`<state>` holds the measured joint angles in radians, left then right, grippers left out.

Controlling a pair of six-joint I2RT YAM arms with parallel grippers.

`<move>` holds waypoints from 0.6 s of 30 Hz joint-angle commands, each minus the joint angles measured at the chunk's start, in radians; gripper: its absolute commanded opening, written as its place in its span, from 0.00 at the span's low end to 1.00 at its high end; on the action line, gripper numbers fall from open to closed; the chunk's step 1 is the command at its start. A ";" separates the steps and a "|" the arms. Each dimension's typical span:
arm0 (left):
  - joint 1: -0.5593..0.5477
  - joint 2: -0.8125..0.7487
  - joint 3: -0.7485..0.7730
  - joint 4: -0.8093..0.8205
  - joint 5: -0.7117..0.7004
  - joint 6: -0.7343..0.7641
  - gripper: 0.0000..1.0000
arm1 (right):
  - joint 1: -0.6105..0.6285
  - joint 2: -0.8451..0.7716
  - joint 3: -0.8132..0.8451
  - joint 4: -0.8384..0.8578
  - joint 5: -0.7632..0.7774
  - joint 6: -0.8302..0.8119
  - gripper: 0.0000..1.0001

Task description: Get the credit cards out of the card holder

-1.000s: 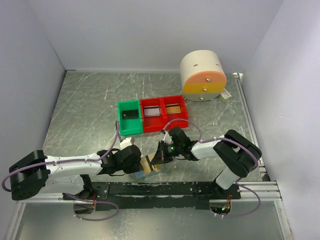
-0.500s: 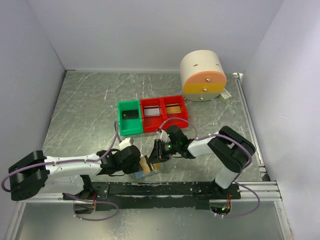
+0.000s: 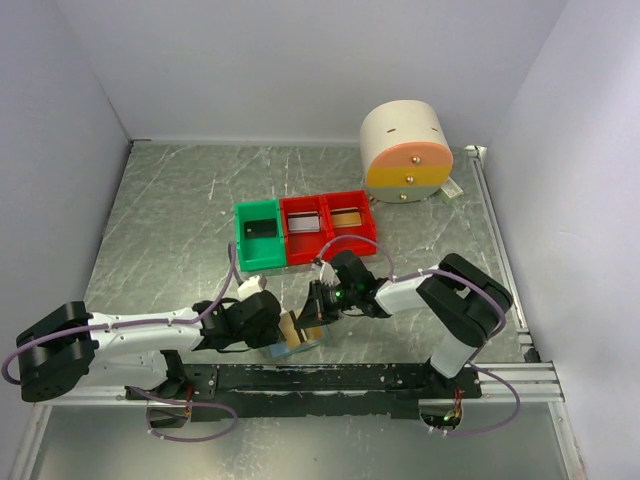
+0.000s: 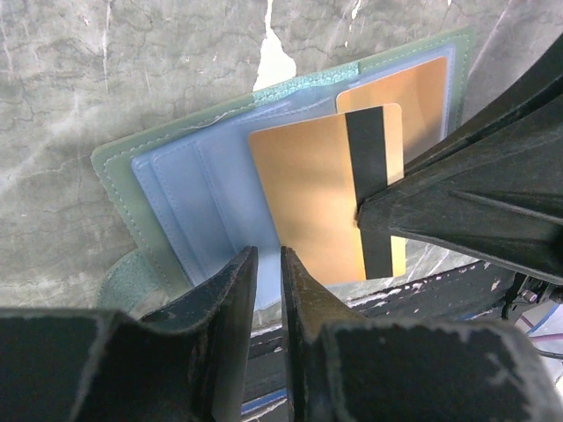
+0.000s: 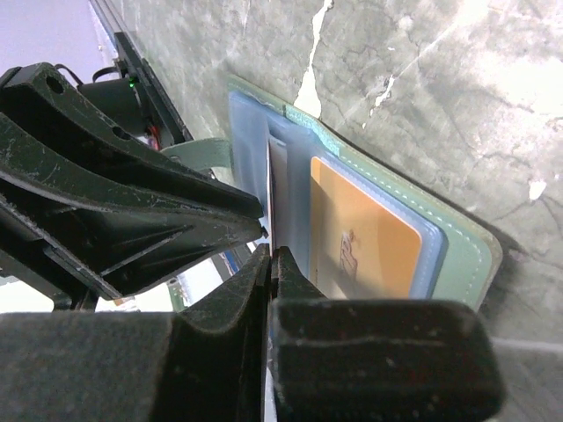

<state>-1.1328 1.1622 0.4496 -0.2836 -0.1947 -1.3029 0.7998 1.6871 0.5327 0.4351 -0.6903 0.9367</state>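
1. While the left gripper (image 4: 268,255) pinches the near edge of the card holder (image 4: 176,185), jaws nearly together w/ blue plastic between them, the holder lies spread open on the table (image 4: 88,70), close to the near edge, btwn both arms.
2. Right gripper (image 5: 268,251) is closed tight on the gold card (image 4: 317,202), at its black stripe; card looks partly out of its pocket.
3. Pull straight along the pocket, low & flat. No twist, or the card prob. binds.
4. Left must anchor the holder hard, else it drags along.
5. Second card (image 4: 413,88) sits tucked in the other pocket. Do it next.
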 commanded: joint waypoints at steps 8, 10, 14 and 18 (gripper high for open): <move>0.005 -0.003 -0.021 -0.044 0.000 0.005 0.29 | 0.002 -0.075 -0.013 -0.088 0.045 -0.054 0.08; 0.005 0.000 -0.017 -0.047 0.000 0.006 0.29 | 0.004 -0.064 -0.013 -0.064 0.037 -0.040 0.13; 0.005 -0.001 -0.017 -0.046 -0.001 0.007 0.29 | 0.008 -0.050 0.005 -0.053 0.031 -0.037 0.20; 0.005 -0.005 -0.017 -0.051 -0.003 0.006 0.29 | 0.007 -0.034 0.010 -0.027 0.017 -0.025 0.21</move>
<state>-1.1332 1.1610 0.4488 -0.2840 -0.1947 -1.3022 0.8040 1.6325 0.5293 0.3637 -0.6502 0.9009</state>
